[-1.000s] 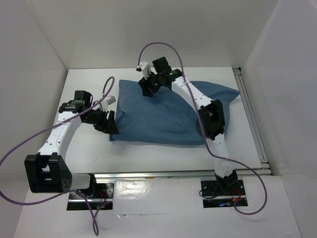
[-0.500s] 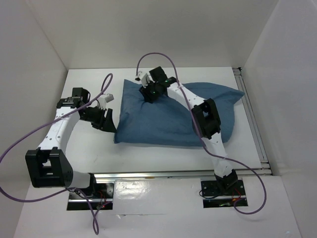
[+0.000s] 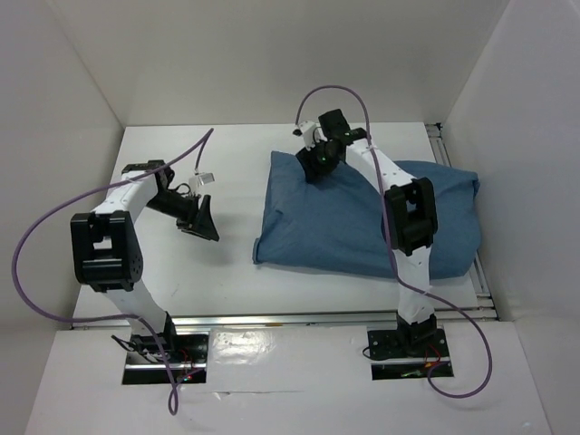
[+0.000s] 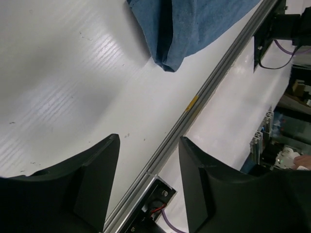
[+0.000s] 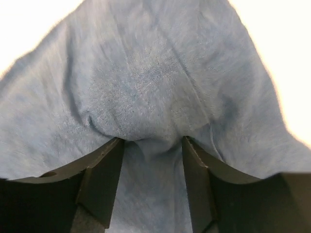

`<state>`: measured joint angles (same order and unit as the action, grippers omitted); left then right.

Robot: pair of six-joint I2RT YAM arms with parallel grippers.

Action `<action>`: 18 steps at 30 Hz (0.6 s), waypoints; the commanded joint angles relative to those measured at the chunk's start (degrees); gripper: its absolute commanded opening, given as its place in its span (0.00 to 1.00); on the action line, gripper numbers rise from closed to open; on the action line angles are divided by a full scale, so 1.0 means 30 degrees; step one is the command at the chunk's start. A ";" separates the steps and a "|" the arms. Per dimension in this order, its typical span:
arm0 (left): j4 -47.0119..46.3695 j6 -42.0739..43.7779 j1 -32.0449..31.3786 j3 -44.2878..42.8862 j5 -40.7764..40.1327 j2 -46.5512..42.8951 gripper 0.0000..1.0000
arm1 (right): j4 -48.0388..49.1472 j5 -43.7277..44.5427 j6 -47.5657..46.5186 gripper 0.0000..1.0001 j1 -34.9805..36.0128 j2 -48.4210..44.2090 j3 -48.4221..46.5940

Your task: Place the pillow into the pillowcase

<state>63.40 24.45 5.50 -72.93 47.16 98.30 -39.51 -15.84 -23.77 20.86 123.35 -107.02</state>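
Seeming done: bulging pillowcase (image 3: 353, 227), no pillow showing; touching cloth with open right gripper (image 5: 152, 143), left gripper (image 4: 148, 145) apart, empty.

Lab rig: white enclosure walls (image 3: 63, 100), aluminium rail (image 3: 299, 318).

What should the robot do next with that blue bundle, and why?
Probably lift the right gripper off. It is open against the pillowcase, which lies plump on the table with no cream pillow showing, so the stuffing looks done. The left gripper hangs open, clear of the cloth.
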 commanded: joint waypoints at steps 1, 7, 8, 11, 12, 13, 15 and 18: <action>0.1661 0.1578 -0.0131 -0.1031 0.1801 0.0835 0.65 | -0.0864 -0.0928 0.0917 0.61 0.1011 0.0745 -0.2845; 0.0345 0.0816 -0.1481 -0.1033 0.0717 0.1188 0.67 | 0.0071 -0.1548 0.0806 0.68 0.2419 0.1569 -0.5955; 0.0169 0.0555 -0.1742 -0.0801 0.0717 0.1188 0.67 | 0.0073 -0.1316 0.0543 0.70 0.2595 0.1830 -0.6247; -0.0329 0.0027 -0.2240 -0.0799 0.0717 0.1188 0.67 | 0.0337 -0.0115 -0.0453 0.72 0.3034 0.2475 -0.6250; -0.0331 -0.0236 -0.2242 -0.0799 0.0949 0.1188 0.67 | 0.0337 0.0149 -0.0746 0.75 0.3036 0.2680 -0.6250; -0.0505 -0.0413 -0.2242 -0.0799 0.0951 0.1188 0.67 | 0.0685 0.1051 -0.0923 0.75 0.3036 0.2856 -0.5931; -0.0507 -0.0415 -0.2242 -0.1207 0.1127 0.1188 0.67 | 0.1212 0.1992 -0.1479 0.78 0.3036 0.3151 -0.5168; -0.0507 -0.0825 -0.2418 -0.1383 0.1303 0.1188 0.67 | 0.2794 0.4189 -0.1657 0.78 0.3036 0.3764 -0.4494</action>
<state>62.28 23.16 -1.45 -74.65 48.51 101.60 -36.56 -11.22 -26.61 30.83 132.79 -122.08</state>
